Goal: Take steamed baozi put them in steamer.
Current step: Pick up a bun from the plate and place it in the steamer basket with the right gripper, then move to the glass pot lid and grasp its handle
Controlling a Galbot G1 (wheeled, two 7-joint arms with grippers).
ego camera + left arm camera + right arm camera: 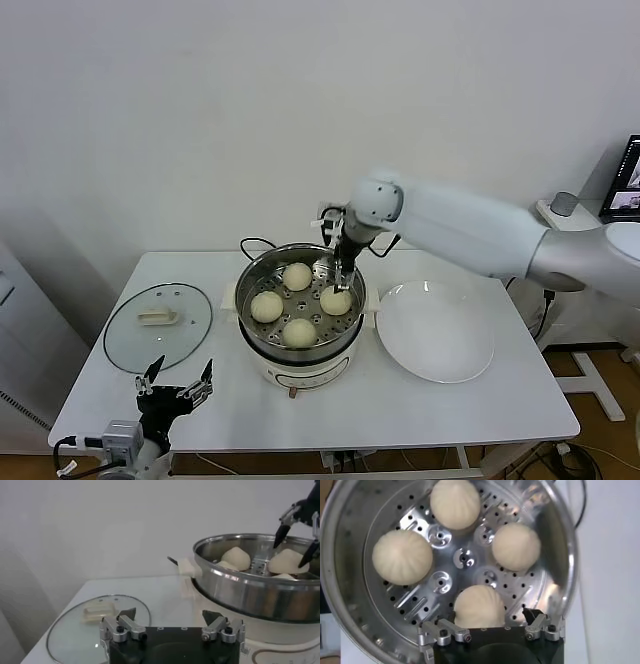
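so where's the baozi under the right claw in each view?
Head view: the baozi sits at the steamer's right side, directly below the open right claw.
Left wrist view: same baozi, far right inside the pot, between the right claw's fingertips.
Right wrist view: it lies just ahead of the claw's fingers, the nearest bun.
Shared landmark: the perforated tray, visible in all three.

Four pale cream baozi [297, 276] sit on the steamer's [300, 345] shiny silver tray, dotted with small dark holes; its base is white. The desk [480, 410] and plate [435, 332] are white, the lid [158, 325] clear glass
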